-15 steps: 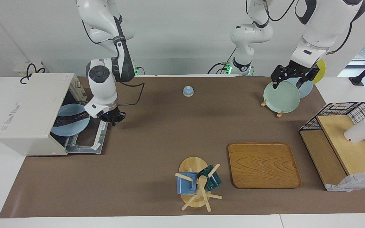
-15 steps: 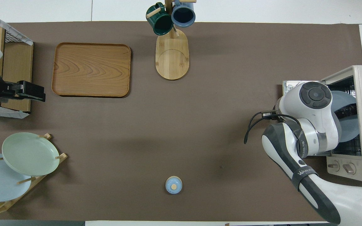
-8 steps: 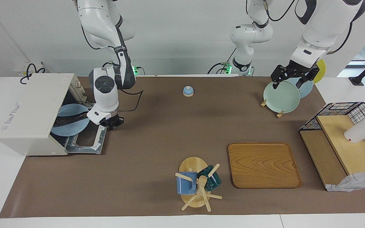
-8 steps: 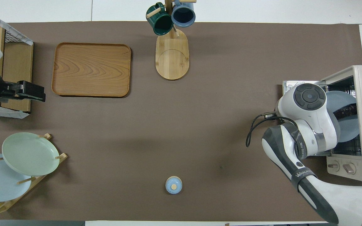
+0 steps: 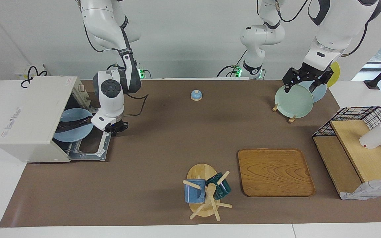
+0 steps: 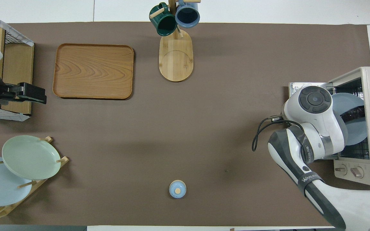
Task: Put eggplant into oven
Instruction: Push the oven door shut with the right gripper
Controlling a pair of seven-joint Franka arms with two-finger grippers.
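The eggplant [image 5: 74, 124] lies on a blue plate [image 5: 73, 129] half inside the open oven [image 5: 31, 119]. The right gripper [image 5: 115, 127], finger state unclear, sits at the plate's three o'clock over the lowered door [image 5: 89, 147]; pushing the plate straight in seems best. The left gripper [image 5: 304, 81], apparently open, waits high up between the plate rack [image 5: 293, 100] and the wooden shelf.

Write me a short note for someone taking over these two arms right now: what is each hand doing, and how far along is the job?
Right gripper: low over the open oven door, carrying nothing.
Left gripper: waits high up between the green plate and the wooden shelf, carrying nothing.
Eggplant: lies on a blue plate partly inside the oven.
Done: eggplant is in.
Left: probably push the plate further in and shut the door.
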